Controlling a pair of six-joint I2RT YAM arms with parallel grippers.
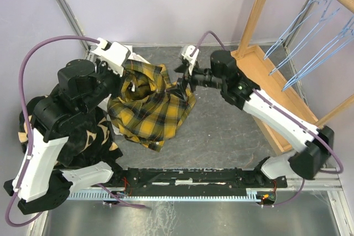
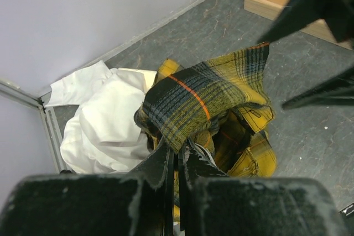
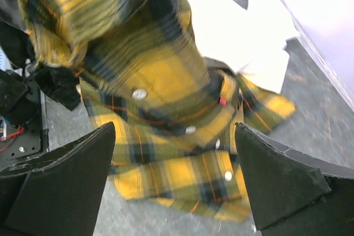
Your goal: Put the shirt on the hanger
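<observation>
Between left gripper [image 2: 177, 157] fingertips, shirt [image 2: 206, 93].

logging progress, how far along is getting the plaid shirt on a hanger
Early. Done: the left gripper is shut on a fold of the plaid shirt, which is bunched up. In hand: the right gripper hangs open by the button placket, holding nothing. Left: the light-blue wire hangers hang on the wooden rack, none taken, and the shirt is on none.
</observation>
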